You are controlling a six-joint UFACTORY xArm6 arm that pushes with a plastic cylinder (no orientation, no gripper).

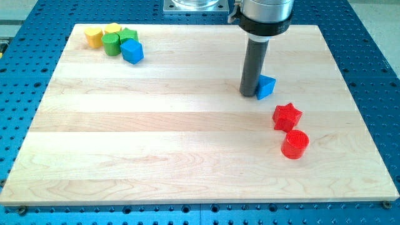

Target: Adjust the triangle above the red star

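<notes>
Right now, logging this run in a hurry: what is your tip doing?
My tip: no fingers, holds nothing; it sits against the blue triangle, on its view-left side, above the red star.

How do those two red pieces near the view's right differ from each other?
The red star has pointed arms, while the red cylinder is round with a flat circular top. The red star lies nearer the blue triangle and my tip; the red cylinder sits below it. Both are equally red and lie right next to each other.

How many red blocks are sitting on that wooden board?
2, both near the view's right: the red star, just below the blue triangle that my tip touches, and the red cylinder just below the star. None seem hidden.
</notes>
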